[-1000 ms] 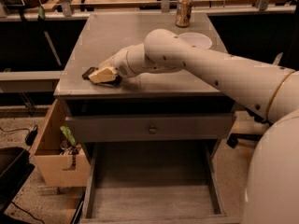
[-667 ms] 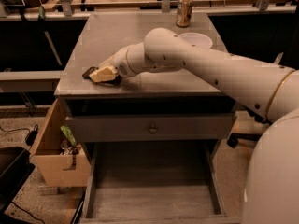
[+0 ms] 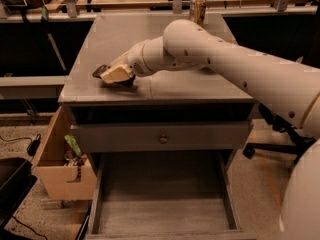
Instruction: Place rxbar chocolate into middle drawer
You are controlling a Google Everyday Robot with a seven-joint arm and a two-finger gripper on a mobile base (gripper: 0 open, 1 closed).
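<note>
A drink can [image 3: 197,8] stands at the grey counter's [image 3: 150,39] far edge, well apart from the hand [image 3: 114,75]. The hand lies low at front left with the dark rxbar chocolate [image 3: 99,71] held between its fingers. Below, the flat-bottomed wooden middle drawer [image 3: 160,209] is open beside a tan box [image 3: 55,176] of clutter.

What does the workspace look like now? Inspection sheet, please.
Surface: grey table top, no spills seen.
Job's things: rxbar chocolate held in the gripper just above the front-left of the top; middle drawer pulled open, bar not in it.
Clutter: drink can upright at the back edge.
Grippers: gripper low on the bar.
Cables: black cable on the floor, left.
Surroundings: tan box left of the table; chair base right.
</note>
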